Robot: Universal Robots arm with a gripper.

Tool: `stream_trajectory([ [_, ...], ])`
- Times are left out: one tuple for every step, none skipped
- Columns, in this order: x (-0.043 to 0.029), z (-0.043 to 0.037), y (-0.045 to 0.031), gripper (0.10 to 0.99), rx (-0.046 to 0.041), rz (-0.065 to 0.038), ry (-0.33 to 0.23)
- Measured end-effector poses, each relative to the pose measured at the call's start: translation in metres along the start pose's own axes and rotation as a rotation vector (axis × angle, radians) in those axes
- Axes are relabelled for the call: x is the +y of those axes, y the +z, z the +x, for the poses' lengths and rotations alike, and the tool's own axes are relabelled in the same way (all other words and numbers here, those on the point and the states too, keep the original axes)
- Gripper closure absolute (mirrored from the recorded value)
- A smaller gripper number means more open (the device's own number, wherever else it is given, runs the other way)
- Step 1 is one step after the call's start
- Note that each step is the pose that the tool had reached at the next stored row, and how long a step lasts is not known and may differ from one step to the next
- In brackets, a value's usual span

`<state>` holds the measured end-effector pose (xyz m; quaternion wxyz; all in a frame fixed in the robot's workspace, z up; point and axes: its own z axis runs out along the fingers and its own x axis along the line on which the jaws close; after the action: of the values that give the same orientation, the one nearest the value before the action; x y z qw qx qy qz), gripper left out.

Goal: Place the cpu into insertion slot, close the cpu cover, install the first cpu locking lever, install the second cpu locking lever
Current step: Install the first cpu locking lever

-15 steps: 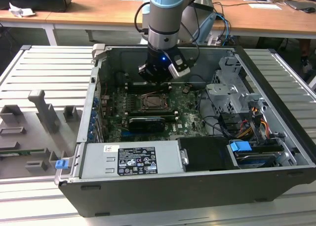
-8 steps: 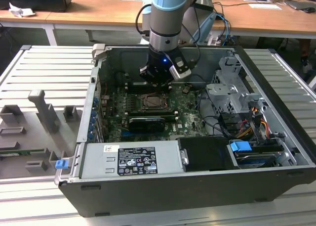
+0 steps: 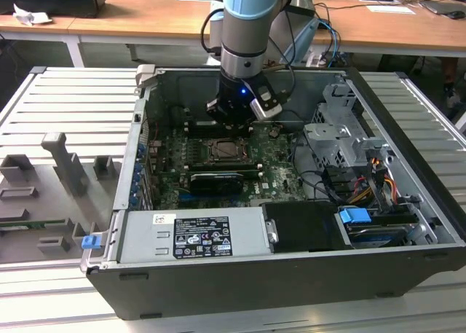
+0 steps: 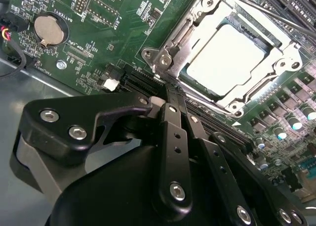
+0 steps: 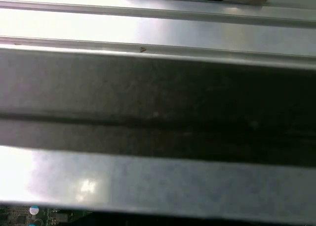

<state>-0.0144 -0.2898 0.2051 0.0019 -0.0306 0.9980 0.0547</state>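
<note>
Second wrist view, nearest first: your hand (image 4: 174, 95) took up the lower half of the frame, its black fingers (image 4: 174, 137) drawn together to a narrow tip, with nothing held between them that I could see. The tip sat right at the lower-left corner of the socket, at or just beside the edge of the cpu cover (image 4: 170, 43).

Beyond the tip, toward the upper right of the frame, the cpu (image 4: 224, 58) lay flat in the insertion slot, its pale top showing through the open centre of the cover. The cover lay down over it, framing it on all sides. So the chip lay up and to the right of your fingertips, close by. A thin metal rod, likely a locking lever (image 4: 266, 11), ran diagonally past the socket's upper right edge; I could not tell whether it was latched.

A coin battery (image 4: 49, 29) sat on the motherboard (image 4: 113, 23) at the upper left, well apart.

Exterior view: your hand (image 3: 234, 118) hung low inside the open computer case (image 3: 291, 275), at frame centre, just above the socket (image 3: 222, 149).
</note>
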Motion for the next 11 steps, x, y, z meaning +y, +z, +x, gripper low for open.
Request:
stream_trajectory([
  [0.0001,0.0,-0.0007,0.98,0.0001,0.0,0.0],
  [0.0001,0.0,-0.0009,0.98,0.0001,0.0,0.0],
  [0.0001,0.0,-0.0009,0.98,0.0001,0.0,0.0],
  [0.0001,-0.0001,-0.0008,0.98,0.0001,0.003,0.0],
  [0.0,-0.0001,-0.0004,0.98,0.0004,0.006,0.0],
  [0.0,0.0,0.0001,0.98,0.0007,0.008,0.0],
  [-0.0001,0.0,0.0004,0.98,0.0008,0.009,0.0],
  [-0.0002,0.0,0.0007,0.98,0.001,0.011,0.0],
  [-0.0002,0.0,0.0011,0.98,0.0011,0.012,0.0],
  [-0.0003,0.0,0.0014,0.98,0.0011,0.012,0.0],
  [-0.0003,0.0,0.0018,0.98,0.0011,0.013,0.0],
])
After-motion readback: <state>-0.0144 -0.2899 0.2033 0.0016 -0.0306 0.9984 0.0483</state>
